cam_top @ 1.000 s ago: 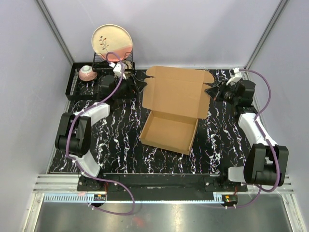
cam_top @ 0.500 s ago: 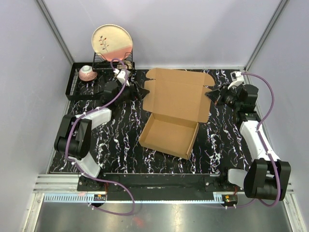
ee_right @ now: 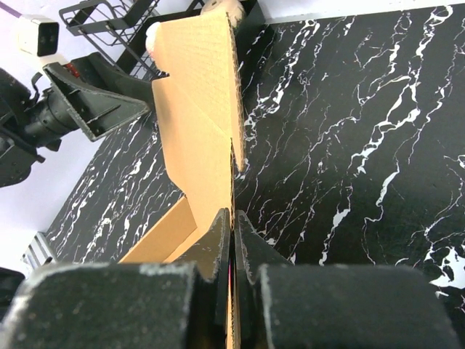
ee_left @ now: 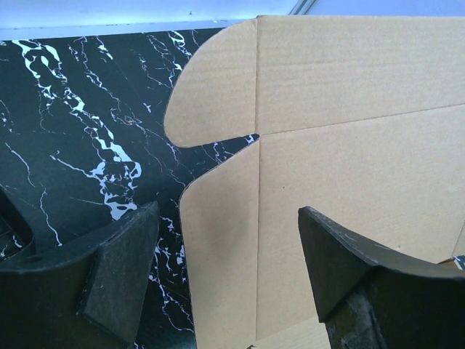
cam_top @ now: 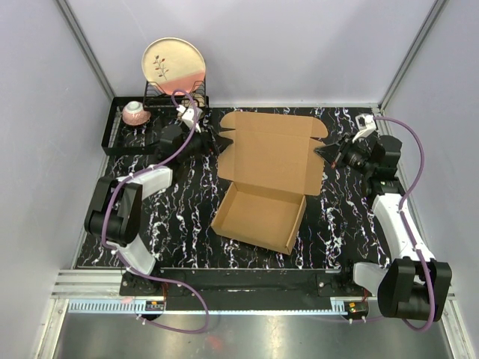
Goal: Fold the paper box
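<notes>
The right gripper is pinched tight on the lid edge of the paper box, which stretches away to its left. The left gripper gapes wide and empty, seemingly just short of the opposite side flap. Closing the lid looks to be the step in hand; next, that flap needs grasping.

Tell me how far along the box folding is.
Done: the paper box has its tray walls standing. In hand: the right gripper is shut on the lid's side flap; the left gripper is open by the opposite flap. Left: closing the lid, tucking flaps.
</notes>
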You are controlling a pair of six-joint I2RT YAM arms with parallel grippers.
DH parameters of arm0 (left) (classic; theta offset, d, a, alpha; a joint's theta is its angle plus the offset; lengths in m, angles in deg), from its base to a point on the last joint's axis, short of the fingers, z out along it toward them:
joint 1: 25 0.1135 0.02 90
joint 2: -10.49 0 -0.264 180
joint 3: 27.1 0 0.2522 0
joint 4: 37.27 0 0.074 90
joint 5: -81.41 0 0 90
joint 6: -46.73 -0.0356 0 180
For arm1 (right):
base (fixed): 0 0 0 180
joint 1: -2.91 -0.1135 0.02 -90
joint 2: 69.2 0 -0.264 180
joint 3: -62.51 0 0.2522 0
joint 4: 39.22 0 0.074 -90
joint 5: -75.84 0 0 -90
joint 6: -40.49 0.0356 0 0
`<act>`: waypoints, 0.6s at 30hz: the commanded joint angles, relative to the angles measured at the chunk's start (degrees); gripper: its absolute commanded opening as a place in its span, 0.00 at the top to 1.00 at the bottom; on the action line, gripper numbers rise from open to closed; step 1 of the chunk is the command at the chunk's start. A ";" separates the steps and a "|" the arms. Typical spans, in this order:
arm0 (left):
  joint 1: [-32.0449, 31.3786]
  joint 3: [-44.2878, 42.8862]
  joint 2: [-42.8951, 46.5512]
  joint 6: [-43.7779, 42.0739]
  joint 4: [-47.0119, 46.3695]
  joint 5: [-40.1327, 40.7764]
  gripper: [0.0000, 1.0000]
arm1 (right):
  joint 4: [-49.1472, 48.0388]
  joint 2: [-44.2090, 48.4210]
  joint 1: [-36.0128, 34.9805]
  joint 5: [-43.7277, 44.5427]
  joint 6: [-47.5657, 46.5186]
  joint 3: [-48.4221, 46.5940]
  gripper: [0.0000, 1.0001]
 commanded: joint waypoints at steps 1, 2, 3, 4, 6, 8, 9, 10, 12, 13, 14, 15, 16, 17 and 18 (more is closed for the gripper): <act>0.59 -1.22 -1.75 1.13 -6.61 -3.62 0.21 | 0.02 2.15 -0.43 -2.75 1.15 0.03 1.00; 0.68 -1.30 -2.01 1.56 -6.96 -4.06 0.22 | 0.19 2.15 -0.43 -2.75 1.06 0.12 1.00; 0.68 -1.22 -2.28 1.65 -7.23 -4.33 0.23 | 0.19 2.33 -0.43 -2.57 0.97 0.21 1.00; 0.68 -1.30 -2.54 2.00 -7.66 -4.42 0.24 | 0.11 2.24 -0.43 -2.57 1.06 0.21 1.00; 0.68 -1.30 -2.89 2.36 -8.28 -5.29 0.27 | -0.42 2.24 -0.43 -2.83 1.32 0.38 1.00; 0.77 -1.48 -3.51 3.15 -9.60 -6.52 0.32 | -0.68 1.89 -0.43 -2.92 1.33 0.30 1.00; 0.77 -1.31 -3.60 3.50 -10.30 -6.96 0.37 | -0.68 1.72 -0.43 -3.01 1.41 0.30 1.00; 0.77 -1.22 -3.68 4.11 -11.17 -7.05 0.40 | -0.77 1.63 -0.43 -3.01 1.41 0.30 1.00; 0.86 -0.87 -3.60 4.38 -11.71 -7.06 0.50 | -0.95 1.45 -0.43 -2.57 1.41 0.47 1.00; 0.86 -0.69 -3.16 4.47 -12.15 -6.97 0.53 | -0.86 1.54 -0.51 -2.22 1.24 0.47 1.00; 0.86 -0.52 -2.90 4.38 -12.32 -6.53 0.56 | -0.60 1.45 -0.51 -1.52 1.06 0.56 1.00; 0.86 0.18 -2.46 4.29 -12.59 -6.35 0.59 | -0.51 1.54 -0.51 -1.17 0.97 0.56 1.00; 0.86 0.28 -1.67 4.03 -12.68 -6.00 0.63 | -0.51 1.63 -0.51 -0.82 0.89 0.74 1.00; 0.86 0.36 -1.32 3.94 -12.59 -5.65 0.65 | -0.33 1.71 -0.51 -0.20 0.80 0.74 1.00; 0.86 0.63 -0.88 3.85 -12.50 -5.39 0.67 | -0.25 1.80 -0.51 0.32 0.71 0.82 1.00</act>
